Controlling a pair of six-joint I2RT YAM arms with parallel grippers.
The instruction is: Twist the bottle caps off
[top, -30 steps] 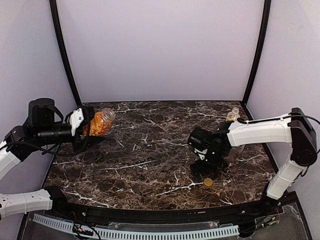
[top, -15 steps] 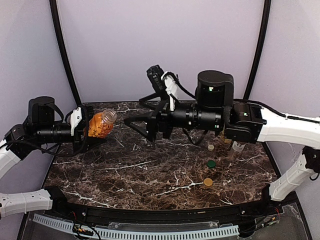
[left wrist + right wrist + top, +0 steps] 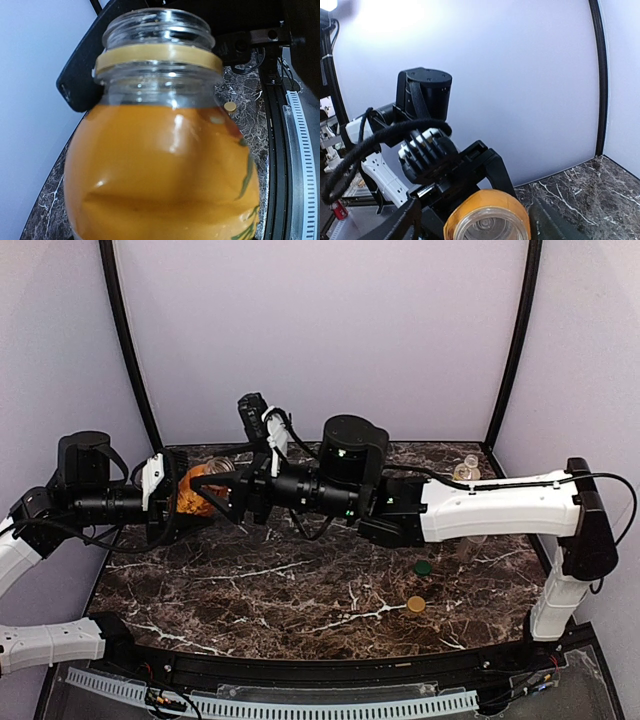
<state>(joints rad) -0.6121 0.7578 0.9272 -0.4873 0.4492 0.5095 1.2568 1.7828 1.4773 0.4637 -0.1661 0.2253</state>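
My left gripper (image 3: pixel 176 504) is shut on the squat orange bottle (image 3: pixel 192 486), holding it off the table at the far left, tilted towards the right. Its glass mouth (image 3: pixel 159 24) is bare, with only a gold ring below the thread. My right gripper (image 3: pixel 480 226) reaches across and stands open round that mouth (image 3: pixel 487 227), a dark finger (image 3: pixel 406 220) on each side with gaps showing. The gold-orange cap (image 3: pixel 416 604) and the dark green cap (image 3: pixel 423 567) lie on the marble at the right. A small clear bottle (image 3: pixel 466 469) stands at the back right.
The right arm (image 3: pixel 480 508) stretches across the middle of the marble table (image 3: pixel 300 590), above its surface. Purple walls with black corner posts (image 3: pixel 128 350) close in the back and sides. A black rail (image 3: pixel 330 670) runs along the near edge.
The right arm has swung from the caps at the right across to the left, and its jaws have narrowed round the orange bottle's mouth. The left arm and bottle have stayed put.
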